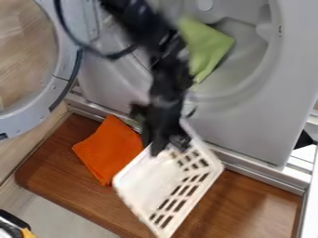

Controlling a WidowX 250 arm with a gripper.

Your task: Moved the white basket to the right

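Basket: the white basket (158, 182) is in the lower middle of the frame, over the brown wooden board (261, 195). It lies at a slant, with its rows of holes toward the right side.
Gripper: the black gripper (166, 143) is near the middle of the frame, above the upper end of the basket.
Jaws: they are at the basket's upper end, and most of the basket is below them in the frame. If they are wide, narrow or closed on the rim, I cannot tell.
Arm: the black arm (169, 76) comes from the top edge and goes down to the basket.
Orange cloth: this cloth (112, 148) is on the board, just at the left of the basket.
Green cloth: this one (208, 46) is at the opening of the washing machine (248, 125), in the upper middle.
Door: the round door (61, 69) stands open at the upper left.
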